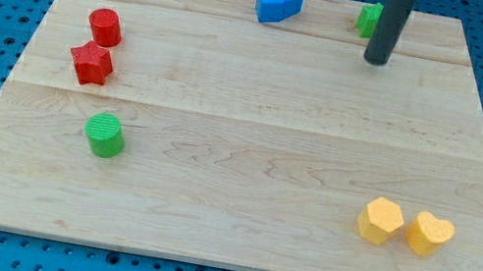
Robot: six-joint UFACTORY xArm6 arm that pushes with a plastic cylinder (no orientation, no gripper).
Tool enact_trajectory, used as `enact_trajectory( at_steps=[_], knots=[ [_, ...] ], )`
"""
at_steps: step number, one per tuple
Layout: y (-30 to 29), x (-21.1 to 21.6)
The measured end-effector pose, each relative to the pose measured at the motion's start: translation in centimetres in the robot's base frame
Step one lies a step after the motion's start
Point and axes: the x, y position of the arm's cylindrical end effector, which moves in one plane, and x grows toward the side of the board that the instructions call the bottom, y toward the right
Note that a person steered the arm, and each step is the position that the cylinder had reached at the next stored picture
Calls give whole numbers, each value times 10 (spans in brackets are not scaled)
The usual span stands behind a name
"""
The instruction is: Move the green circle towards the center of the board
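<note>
The green circle [104, 134] is a short green cylinder at the board's lower left. My tip [375, 60] is the lower end of a dark rod near the board's top right, far from the green circle. A second green block [369, 19] sits just to the left of the rod at the top edge, partly hidden by it, so its shape cannot be made out.
A red cylinder [104, 27] and a red star-like block [92, 63] sit at the left. Two blue blocks [278, 3] touch at the top middle. A yellow hexagon [380, 221] and a yellow heart [429, 234] sit at the lower right. The wooden board [253, 128] rests on a blue pegboard.
</note>
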Motion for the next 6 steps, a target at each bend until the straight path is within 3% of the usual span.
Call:
enact_trajectory(
  at_steps=[2,4,6],
  knots=[
    [-69,72],
    [-181,70],
    [-243,165]
  ],
)
